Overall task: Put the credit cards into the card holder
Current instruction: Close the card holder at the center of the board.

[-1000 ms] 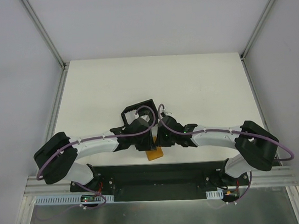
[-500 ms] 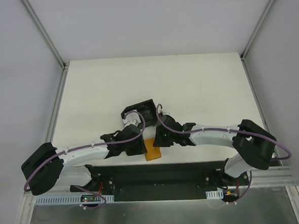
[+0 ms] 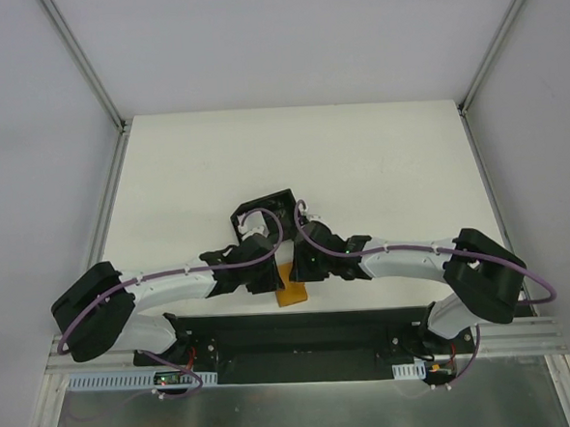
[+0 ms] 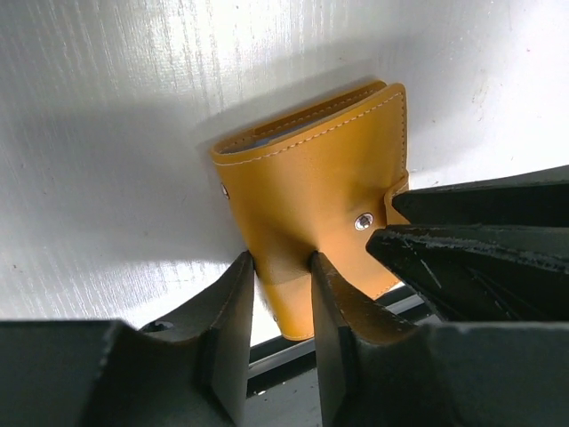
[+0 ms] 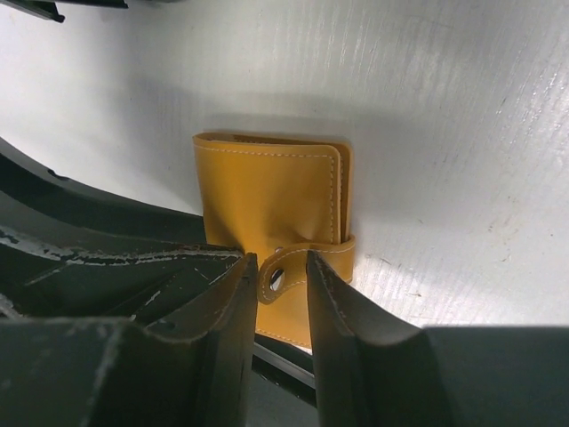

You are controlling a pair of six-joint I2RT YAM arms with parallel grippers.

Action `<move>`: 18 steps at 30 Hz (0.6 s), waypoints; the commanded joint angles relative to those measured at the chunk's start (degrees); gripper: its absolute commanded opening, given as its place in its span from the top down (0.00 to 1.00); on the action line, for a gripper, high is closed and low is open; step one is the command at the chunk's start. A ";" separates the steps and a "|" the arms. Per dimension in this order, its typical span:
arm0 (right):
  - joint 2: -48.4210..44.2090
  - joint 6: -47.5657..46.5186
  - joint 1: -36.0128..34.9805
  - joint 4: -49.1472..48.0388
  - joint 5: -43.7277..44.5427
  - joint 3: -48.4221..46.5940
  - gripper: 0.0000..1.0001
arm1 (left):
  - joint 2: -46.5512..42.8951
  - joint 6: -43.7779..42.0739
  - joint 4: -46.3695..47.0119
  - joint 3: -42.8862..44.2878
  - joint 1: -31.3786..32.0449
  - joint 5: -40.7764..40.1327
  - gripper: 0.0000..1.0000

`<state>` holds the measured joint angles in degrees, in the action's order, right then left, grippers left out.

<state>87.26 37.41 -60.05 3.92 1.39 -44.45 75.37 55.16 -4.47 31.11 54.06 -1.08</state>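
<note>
- Top external view: the white table (image 3: 378, 159) fills the middle, with pale walls around it.
- A black base plate (image 3: 302, 333) runs along the table's near edge, and both arms are bolted to it.
- The left arm (image 3: 163, 284) and the right arm (image 3: 414, 259) bend inward. Their wrists meet just beyond the table's near edge.
- A black open-topped box sits on the table just beyond the two wrists. It is turned at an angle, and the left wrist covers its near corner.
- A tan-orange folding wallet (image 3: 292, 292) lies between and below the wrists, on the table's near edge and just over the base plate.
- Left gripper (image 4: 280, 267): its fingers stand a narrow gap apart over the wallet's near end, with the leather showing between them. I cannot tell whether they pinch it.
- Right gripper (image 5: 280, 267): its fingers sit close on either side of the wallet's closing strap (image 5: 324, 253). I cannot tell whether they are clamped on it.
- The strap wraps round the wallet's edge, and the wallet is folded shut.
- A small metal snap (image 5: 274, 277) on the strap's end sits between the right fingers.
</note>
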 commanded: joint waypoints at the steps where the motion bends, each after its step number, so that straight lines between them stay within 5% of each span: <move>1: -1.30 -1.54 -1.56 3.28 -1.74 -0.99 0.68 | 3.11 -0.23 -1.60 -0.70 0.52 -2.52 0.76; 11: -12.72 -9.98 -0.77 2.67 -2.00 -0.82 0.59 | 5.13 -3.30 -1.68 0.44 -0.01 -3.14 0.80; 18: -20.63 -10.25 3.71 3.90 0.28 4.71 0.65 | 6.54 -5.76 -1.68 2.46 -0.10 -2.61 0.80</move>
<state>70.41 28.10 -59.05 6.57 -0.08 -43.24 79.20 52.90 -2.11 33.52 54.02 -1.02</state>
